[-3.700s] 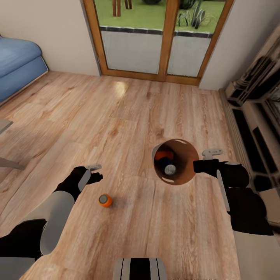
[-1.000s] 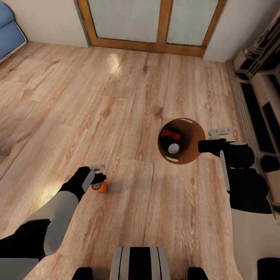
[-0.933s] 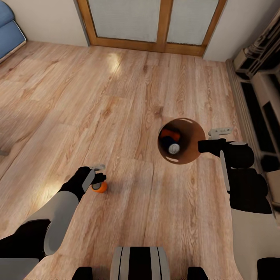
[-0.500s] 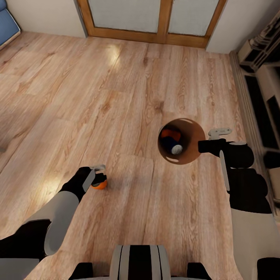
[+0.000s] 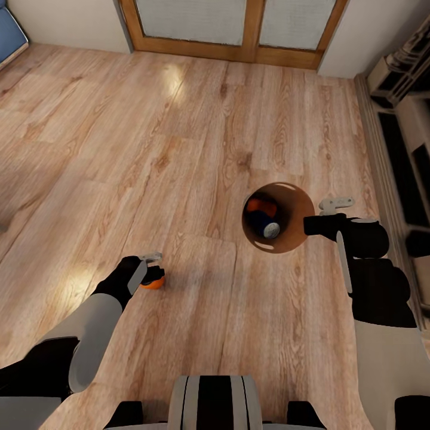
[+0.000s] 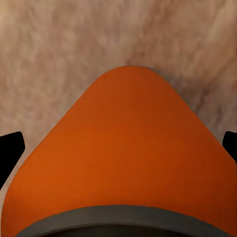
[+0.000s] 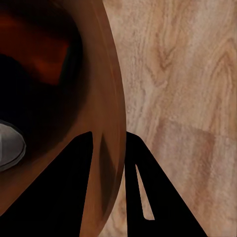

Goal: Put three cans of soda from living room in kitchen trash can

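**Left tool around the last can, right tool pinching the bin's rim**

The left tool (image 5: 153,270) sits low over the plank floor with a bright orange cylindrical soda can (image 5: 153,282) between its fingers; in the left wrist view the can's orange wall (image 6: 123,158) looms right up against the camera, with a dark fingertip at each side edge. Whether those fingers are actually pressing on the can, I cannot tell.

The right tool (image 7: 116,163) is clenched on the rim of the small round glossy copper-brown trash can (image 5: 297,230), one finger inside the wall, one outside. Inside the bin lie the other orange can (image 5: 261,206) and the dark blue can (image 5: 267,226). The bin is well apart from the left tool, off toward the right arm.

Risks, as I judge them: the smooth, round can may squirt out and roll across the floor if the fingers close off-centre. The thin rim pinch may let the bin tilt or slip, spilling the two cans.
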Available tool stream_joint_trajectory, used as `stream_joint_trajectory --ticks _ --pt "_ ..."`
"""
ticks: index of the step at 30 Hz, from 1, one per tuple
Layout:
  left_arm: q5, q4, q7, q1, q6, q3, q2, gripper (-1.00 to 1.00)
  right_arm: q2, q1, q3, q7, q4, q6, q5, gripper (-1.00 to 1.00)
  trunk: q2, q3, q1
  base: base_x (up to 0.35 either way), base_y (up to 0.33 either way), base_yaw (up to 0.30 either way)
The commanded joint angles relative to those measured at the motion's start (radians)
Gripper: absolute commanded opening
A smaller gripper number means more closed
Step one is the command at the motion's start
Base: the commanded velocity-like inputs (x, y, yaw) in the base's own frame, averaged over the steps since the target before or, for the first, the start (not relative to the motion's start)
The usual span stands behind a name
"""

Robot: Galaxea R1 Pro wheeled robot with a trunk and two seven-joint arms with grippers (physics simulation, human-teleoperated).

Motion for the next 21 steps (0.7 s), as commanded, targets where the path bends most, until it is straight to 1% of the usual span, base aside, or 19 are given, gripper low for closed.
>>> stream_joint_trajectory --ticks 1,3,7,10,14,16,17,21 --pt "0.0 0.0 0.0 0.0 0.0 0.0 0.0 1.0 0.0 0.0 0.0 0.002 0.0 0.001 -0.013 -1.0 0.0 0.0 0.0 0.0 0.0 0.0" --pt "0.0 0.0 0.0 0.0 0.0 0.0 0.0 1.0 0.001 0.0 0.0 0.002 0.0 0.001 -0.013 -1.0 0.0 0.0 0.0 -0.018 0.0 0.0" --pt "0.0 0.0 0.0 0.0 0.0 0.0 -0.001 1.0 0.001 0.0 0.0 0.002 0.001 0.001 -0.013 -1.0 0.0 0.0 0.0 -0.172 0.0 0.0" --pt "0.0 0.0 0.0 0.0 0.0 0.0 -0.001 1.0 0.001 0.0 0.001 0.002 0.001 0.001 -0.013 -1.0 0.0 0.0 0.0 -0.072 0.0 0.0" --pt "0.0 0.0 0.0 0.0 0.0 0.0 -0.001 1.0 0.001 0.001 0.021 0.001 0.001 0.001 -0.013 -1.0 0.0 0.0 0.0 -0.02 0.0 0.0" --pt "0.0 0.0 0.0 0.0 0.0 0.001 -0.002 1.0 0.001 0.001 0.025 0.001 0.002 0.001 -0.013 -1.0 0.0 0.0 0.0 -0.007 0.0 0.0" --pt "0.0 0.0 0.0 0.0 0.0 0.001 -0.002 -1.0 0.001 0.001 0.027 0.001 0.002 0.001 -0.013 -1.0 0.0 0.0 0.0 -0.003 0.0 0.0" --pt "0.0 0.0 -0.001 0.0 -0.003 0.001 -0.002 -1.0 0.0 0.001 0.029 0.0 0.003 0.001 -0.012 -1.0 0.0 0.0 0.0 -0.001 0.0 0.0"
